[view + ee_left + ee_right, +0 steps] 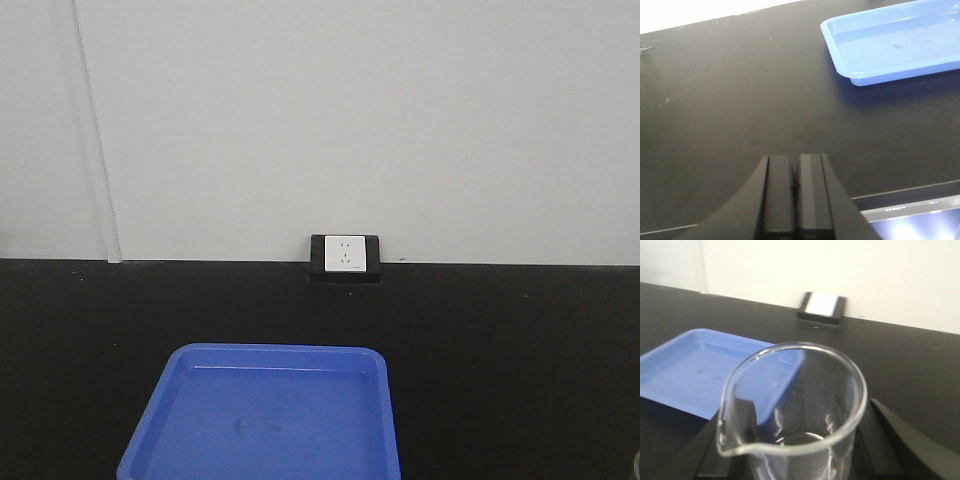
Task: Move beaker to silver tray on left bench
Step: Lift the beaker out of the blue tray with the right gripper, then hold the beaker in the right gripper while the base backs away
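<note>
The beaker (790, 405), small, clear glass with a pouring spout at its near-left rim, fills the right wrist view. It stands upright between the dark fingers (742, 412) of my right gripper (805, 417), which is shut on it above the black bench. My left gripper (795, 162) is shut with nothing in it, its fingers pressed together, and hovers over bare black bench. No silver tray shows in any view.
A blue plastic tray (280, 352) lies on the black bench (520, 360) ahead; its rim (900, 75) is far right of the left gripper and its floor (685, 370) is left of the beaker. A wall socket (345, 257) sits at the bench's back. The bench's front edge (905, 192) runs close under the left gripper.
</note>
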You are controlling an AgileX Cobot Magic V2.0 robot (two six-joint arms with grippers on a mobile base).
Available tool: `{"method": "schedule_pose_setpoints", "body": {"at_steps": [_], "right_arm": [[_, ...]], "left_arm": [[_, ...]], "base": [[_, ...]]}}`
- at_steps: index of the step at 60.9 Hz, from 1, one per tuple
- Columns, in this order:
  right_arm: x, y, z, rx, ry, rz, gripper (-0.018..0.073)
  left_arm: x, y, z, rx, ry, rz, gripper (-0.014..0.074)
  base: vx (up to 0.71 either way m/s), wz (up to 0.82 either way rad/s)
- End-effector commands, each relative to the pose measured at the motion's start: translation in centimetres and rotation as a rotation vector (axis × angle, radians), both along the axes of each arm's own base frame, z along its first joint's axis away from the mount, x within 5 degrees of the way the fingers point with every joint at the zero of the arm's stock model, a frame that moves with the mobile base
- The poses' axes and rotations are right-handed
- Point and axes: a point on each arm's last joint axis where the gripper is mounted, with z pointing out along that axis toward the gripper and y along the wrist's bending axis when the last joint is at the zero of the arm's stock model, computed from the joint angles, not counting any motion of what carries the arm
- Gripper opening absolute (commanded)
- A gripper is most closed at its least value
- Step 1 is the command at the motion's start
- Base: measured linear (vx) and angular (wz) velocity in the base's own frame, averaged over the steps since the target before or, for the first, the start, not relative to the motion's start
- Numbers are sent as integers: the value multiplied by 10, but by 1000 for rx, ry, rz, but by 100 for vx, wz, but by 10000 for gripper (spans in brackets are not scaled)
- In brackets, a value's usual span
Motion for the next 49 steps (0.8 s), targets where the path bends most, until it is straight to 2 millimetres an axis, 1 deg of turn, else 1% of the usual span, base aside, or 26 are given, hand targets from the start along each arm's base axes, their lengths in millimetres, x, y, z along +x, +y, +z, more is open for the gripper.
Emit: {"method": "schedule_pose_setpoints", "body": {"at_steps": [1,11,49], "right_arm": [[0,-3,10,-4,-128,-12,-14],[3,-9,5,-9,-99,-75,-11],[3,-10,3,-15,-80,-80,-11]], "left_arm": [[2,-1,1,-12,-67,-15,1],[2,-1,1,-12,-67,-15,1],[2,-1,1,-12,-67,-15,1]], "base": [[0,0],[0,0],[0,0]]}}
